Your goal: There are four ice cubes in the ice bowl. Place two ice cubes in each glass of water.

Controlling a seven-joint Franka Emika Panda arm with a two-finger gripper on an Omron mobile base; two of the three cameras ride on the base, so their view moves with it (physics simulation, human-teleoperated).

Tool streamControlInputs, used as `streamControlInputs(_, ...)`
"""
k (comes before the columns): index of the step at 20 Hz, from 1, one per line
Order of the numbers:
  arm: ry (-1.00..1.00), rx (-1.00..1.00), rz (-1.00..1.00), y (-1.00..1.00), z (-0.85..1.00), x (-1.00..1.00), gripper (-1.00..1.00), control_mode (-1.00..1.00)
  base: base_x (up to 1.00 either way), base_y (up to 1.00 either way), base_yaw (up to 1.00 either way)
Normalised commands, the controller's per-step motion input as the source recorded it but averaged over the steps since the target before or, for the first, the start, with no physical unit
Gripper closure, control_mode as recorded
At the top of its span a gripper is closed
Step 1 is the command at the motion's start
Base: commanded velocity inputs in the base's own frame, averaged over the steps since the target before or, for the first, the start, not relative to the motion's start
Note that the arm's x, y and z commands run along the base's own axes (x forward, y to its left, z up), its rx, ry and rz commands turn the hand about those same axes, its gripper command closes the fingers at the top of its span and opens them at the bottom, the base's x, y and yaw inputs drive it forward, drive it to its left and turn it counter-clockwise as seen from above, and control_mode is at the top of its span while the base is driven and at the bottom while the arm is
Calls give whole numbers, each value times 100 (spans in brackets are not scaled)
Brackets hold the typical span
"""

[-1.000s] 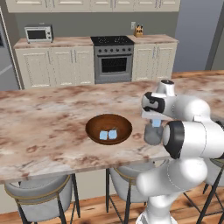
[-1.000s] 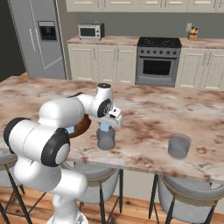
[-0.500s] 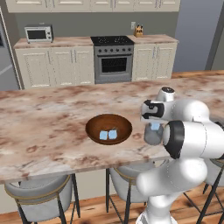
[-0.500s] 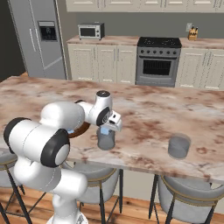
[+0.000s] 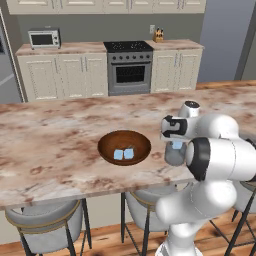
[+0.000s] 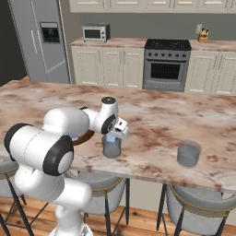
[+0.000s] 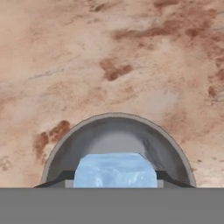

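Note:
My gripper (image 7: 115,183) is shut on one pale-blue ice cube (image 7: 115,170), held right over the mouth of a grey glass of water (image 7: 116,124). In the left base view the gripper (image 5: 176,143) hangs just above that glass (image 5: 172,157), to the right of the brown ice bowl (image 5: 107,143). Two ice cubes (image 5: 124,154) lie in the bowl. From the right base view, the gripper (image 6: 111,137) dips toward the near glass (image 6: 111,147), while the other glass (image 6: 189,154) stands far to the right. The arm hides most of the bowl (image 6: 83,138) there.
The marble island counter (image 5: 55,135) stretches wide to the left and behind the bowl. Grey stools (image 6: 196,207) stand under its front edge. A stove (image 5: 129,70), cabinets and a microwave (image 5: 43,38) line the back wall.
The hand has come down a little with the ice cube, closer to the glass's mouth. The bowl and both glasses stay put.

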Motion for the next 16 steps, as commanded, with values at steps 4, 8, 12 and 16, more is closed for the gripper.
streamControlInputs(4, 0, 0, 0, -4, 0, 10, 100, -100, 0, 0, 0)
streamControlInputs(8, 0, 0, 0, -1, 0, 15, 100, -100, 0, 0, 0)
streamControlInputs(12, 0, 0, 0, 0, 0, 9, 100, -100, 0, 0, 0)
streamControlInputs(16, 0, 0, 0, 0, 0, 9, -100, -100, 0, 0, 0)
